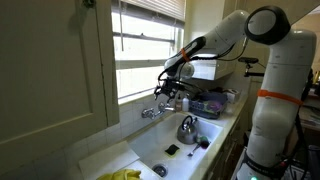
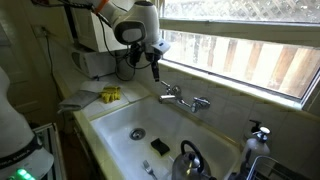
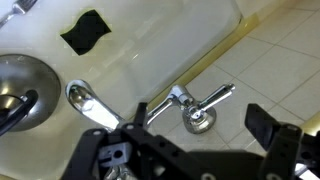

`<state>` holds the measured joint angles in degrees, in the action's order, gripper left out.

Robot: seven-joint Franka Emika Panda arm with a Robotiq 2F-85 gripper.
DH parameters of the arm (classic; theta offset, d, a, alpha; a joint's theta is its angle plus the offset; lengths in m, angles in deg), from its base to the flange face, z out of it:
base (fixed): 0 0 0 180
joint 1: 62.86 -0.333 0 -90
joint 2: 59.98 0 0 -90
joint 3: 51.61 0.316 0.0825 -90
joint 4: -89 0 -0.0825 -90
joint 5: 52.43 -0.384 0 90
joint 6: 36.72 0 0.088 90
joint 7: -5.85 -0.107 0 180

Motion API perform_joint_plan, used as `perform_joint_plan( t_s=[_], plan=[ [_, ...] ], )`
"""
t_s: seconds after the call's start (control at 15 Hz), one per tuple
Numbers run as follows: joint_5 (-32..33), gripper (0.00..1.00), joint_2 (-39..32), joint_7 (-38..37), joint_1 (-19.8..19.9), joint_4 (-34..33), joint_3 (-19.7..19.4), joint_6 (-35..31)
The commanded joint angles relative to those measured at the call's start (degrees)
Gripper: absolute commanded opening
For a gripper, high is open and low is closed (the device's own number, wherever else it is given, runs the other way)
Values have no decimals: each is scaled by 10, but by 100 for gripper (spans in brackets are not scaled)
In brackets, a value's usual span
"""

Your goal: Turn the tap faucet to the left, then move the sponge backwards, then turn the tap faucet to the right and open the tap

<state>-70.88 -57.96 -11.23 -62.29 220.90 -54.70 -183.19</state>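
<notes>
Pincer (image 2: 156,72) spread, hovering above tap faucet (image 2: 184,99)

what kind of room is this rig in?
Most likely a home kitchen: a white sink with a chrome tap faucet set under a window, and a metal kettle sitting in the basin.

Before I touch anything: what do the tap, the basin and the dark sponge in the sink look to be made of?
Tap: metal with a polished chrome finish, going by the bright mirror-like highlights.
Basin: glossy white, probably enamel or porcelain. It shows soft reflections, but the exact material stays open.
Sponge: dark and matte with no shine, likely foam or scouring fibre. Its texture is too small to tell.
</notes>
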Motion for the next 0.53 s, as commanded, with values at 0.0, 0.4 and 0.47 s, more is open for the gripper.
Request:
perform_joint_plan(
  t_s=[0.0, 0.4, 0.47],
  plan=[
    [57, 100, -33, -115, 3, -15, 14, -33],
    [151, 100, -84, -268, -10, -55, 14, -34],
    [145, 100, -93, -274, -13, -63, 14, -30]
  ],
)
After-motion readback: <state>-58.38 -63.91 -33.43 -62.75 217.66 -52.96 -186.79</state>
